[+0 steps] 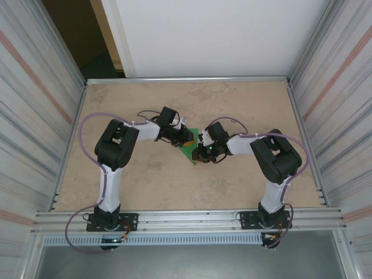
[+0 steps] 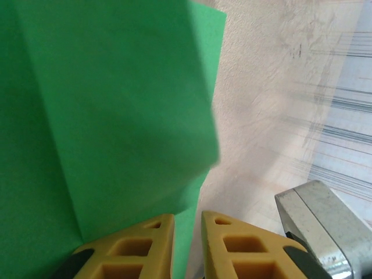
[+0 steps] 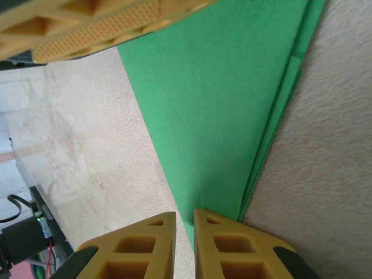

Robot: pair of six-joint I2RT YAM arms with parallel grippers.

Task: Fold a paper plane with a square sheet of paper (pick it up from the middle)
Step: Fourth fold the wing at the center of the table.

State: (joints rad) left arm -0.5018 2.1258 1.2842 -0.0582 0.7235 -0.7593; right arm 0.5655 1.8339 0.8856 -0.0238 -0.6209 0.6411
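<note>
Green paper (image 1: 188, 153), already creased into a long narrow wedge of several layers, sits between the two arms over the middle of the table (image 1: 250, 104). I cannot tell whether it rests on the tan surface or is held just off it.

In the right wrist view its stacked edges run together to a point. That point goes down into the slit between the yellow fingers (image 3: 232, 250) of the right gripper (image 3: 185, 224), which are pressed nearly together on it. Holding the tip likely pins the nose so the layers cannot slide apart.

The left gripper (image 2: 187, 232) is likewise closed to a thin gap, with a strip of the paper running through it. Above its fingers (image 2: 139, 247) a broad flap rises with a crease down its left side. That grip probably takes the wider rear part, so the two holds keep the piece taut along its length.

A ribbed pad (image 3: 99, 23) of the left gripper crosses the top of the right wrist view, just beside the paper's far end, so the two hands work very close together. Judging from the shape, the folding is well along, but no wings are clearly formed yet.
</note>
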